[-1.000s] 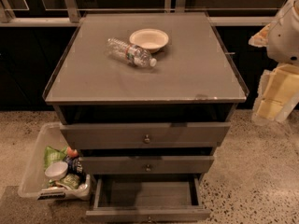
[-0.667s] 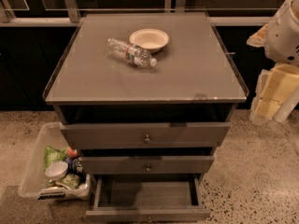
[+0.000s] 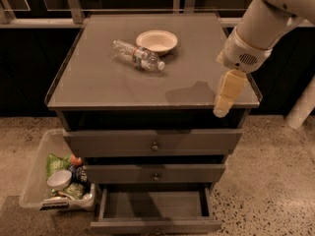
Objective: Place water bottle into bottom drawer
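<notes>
Tool (image 3: 222, 104): hanging tip-down over the front right corner of the tabletop (image 3: 108, 87), at its front edge; open or closed cannot be told; carrying nothing visible.
Arm (image 3: 256, 33): reaching in from the upper right, above the right side of the tabletop.
Change in arm: a second ago parked off to the right of the cabinet, clear of the tabletop; now swung inward and over the corner.
Shadow (image 3: 192, 91): cast on the tabletop just left of the tool; not there a second ago.
Water bottle (image 3: 138, 57): lying on its side on the rear half of the tabletop, white cap toward the front right; well apart from the tool; same place as before.
White bowl (image 3: 156, 41): upright just behind and right of the water bottle, close to it; unmoved.
Bottom drawer (image 3: 155, 225): pulled out, tray open to view with nothing seen inside; as far out as before.
Top drawer (image 3: 197, 142) and middle drawer (image 3: 197, 173): pushed in further than the bottom drawer; unchanged.
Plastic bin (image 3: 34, 181): on the floor left of the cabinet, holding snack packets and a small white cup; unchanged.
</notes>
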Robot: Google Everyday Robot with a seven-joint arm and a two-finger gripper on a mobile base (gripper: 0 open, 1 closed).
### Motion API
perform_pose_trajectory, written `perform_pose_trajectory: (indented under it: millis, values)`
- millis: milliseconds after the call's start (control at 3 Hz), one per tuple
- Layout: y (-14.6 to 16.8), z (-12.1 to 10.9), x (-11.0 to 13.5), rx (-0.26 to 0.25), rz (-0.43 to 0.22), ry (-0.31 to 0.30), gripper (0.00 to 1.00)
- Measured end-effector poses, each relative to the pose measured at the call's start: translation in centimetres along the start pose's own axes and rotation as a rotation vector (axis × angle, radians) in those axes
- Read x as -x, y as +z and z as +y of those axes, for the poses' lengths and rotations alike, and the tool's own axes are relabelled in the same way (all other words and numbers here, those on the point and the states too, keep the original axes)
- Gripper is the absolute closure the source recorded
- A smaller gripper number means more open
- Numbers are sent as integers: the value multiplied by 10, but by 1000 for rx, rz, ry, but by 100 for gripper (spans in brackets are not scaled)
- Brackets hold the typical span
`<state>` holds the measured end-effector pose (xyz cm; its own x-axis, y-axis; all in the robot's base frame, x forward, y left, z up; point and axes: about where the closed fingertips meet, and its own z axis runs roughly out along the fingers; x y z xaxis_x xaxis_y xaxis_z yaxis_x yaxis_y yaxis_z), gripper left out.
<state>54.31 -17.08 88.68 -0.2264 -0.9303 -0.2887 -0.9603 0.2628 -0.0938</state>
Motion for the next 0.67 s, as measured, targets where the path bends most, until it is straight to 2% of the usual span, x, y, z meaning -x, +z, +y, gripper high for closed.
perform_pose_trajectory:
  millis: [333, 667]
  values:
    - [-1, 0, 0, -2, 0, -1, 0]
    - [0, -18, 9, -42, -56, 18, 0]
